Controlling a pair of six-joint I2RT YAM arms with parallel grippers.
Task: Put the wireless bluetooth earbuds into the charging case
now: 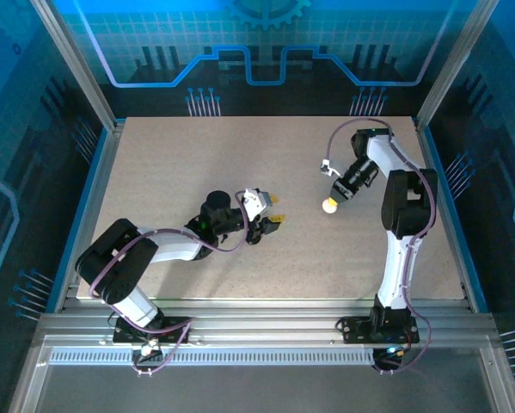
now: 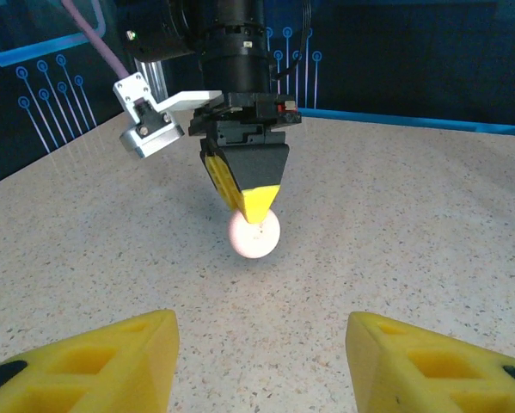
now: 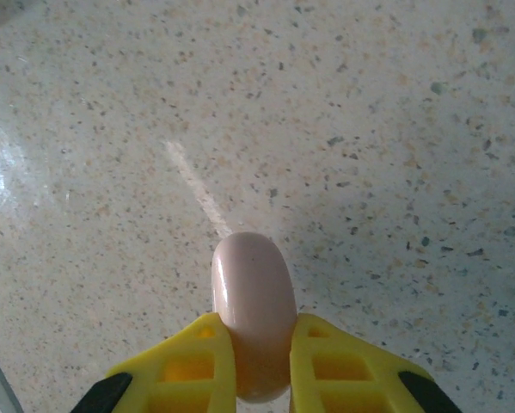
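My right end effector point(image 3: 255, 344) grips the pink case point(image 3: 250, 275) edge-on, well away from my released left end effector point(image 2: 259, 344)

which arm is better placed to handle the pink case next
Right, probably: the right gripper is shut on the case, pinching it edge-on. The left gripper is open and empty, apart from the case, with bare table between them.
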